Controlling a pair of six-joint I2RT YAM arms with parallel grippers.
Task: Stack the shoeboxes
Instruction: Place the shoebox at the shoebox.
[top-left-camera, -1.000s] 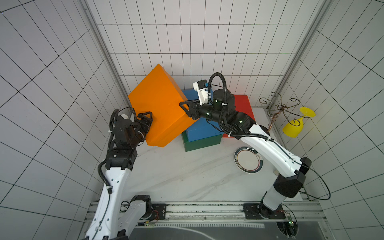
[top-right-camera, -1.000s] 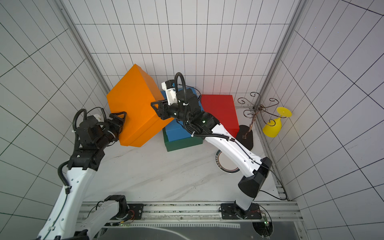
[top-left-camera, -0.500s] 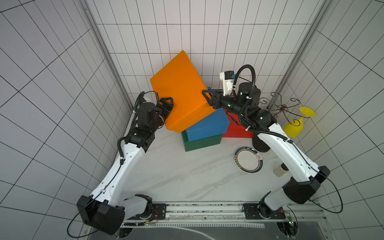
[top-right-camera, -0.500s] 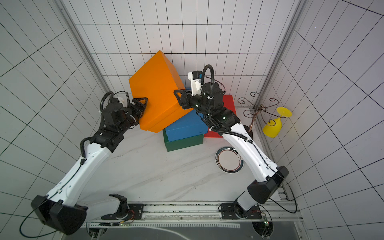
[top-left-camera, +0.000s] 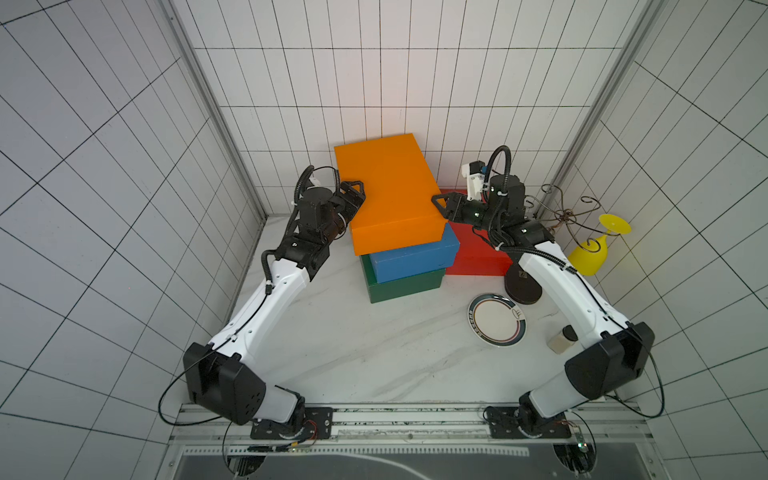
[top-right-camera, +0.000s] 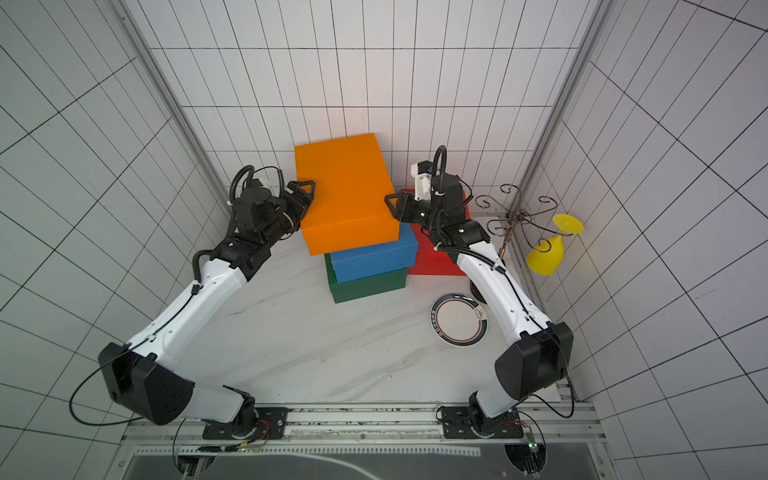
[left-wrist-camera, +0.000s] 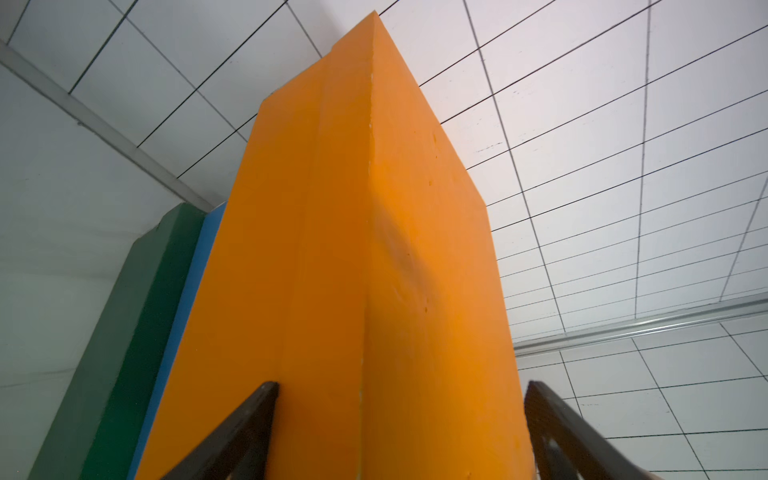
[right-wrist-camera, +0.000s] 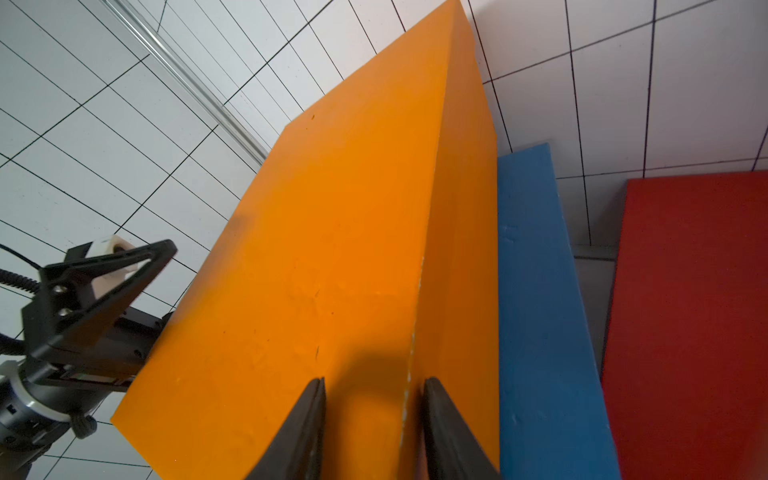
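Note:
The orange shoebox (top-left-camera: 386, 191) (top-right-camera: 345, 187) lies flat on the blue shoebox (top-left-camera: 415, 257), which sits on the dark green one (top-left-camera: 403, 284). It overhangs them toward the left. The red shoebox (top-left-camera: 478, 253) stands on the table behind and to the right of the stack. My left gripper (top-left-camera: 358, 192) (left-wrist-camera: 401, 384) is spread wide open across the orange box's left side, one finger on the lid. My right gripper (top-left-camera: 436, 203) (right-wrist-camera: 372, 380) pinches the box's right upper edge, its jaws narrower. The lower fingers are hidden in both top views.
A round plate (top-left-camera: 496, 319) lies on the table at the right front. Beside it are a small jar (top-left-camera: 561, 338) and a wire rack on a dark base (top-left-camera: 523, 286), from which a yellow glass (top-left-camera: 590, 253) hangs. Tiled walls stand close behind the stack.
Both arms carried the tilted orange box from the left, swung it right and lowered it flat onto the blue box. The right jaws have widened slightly.

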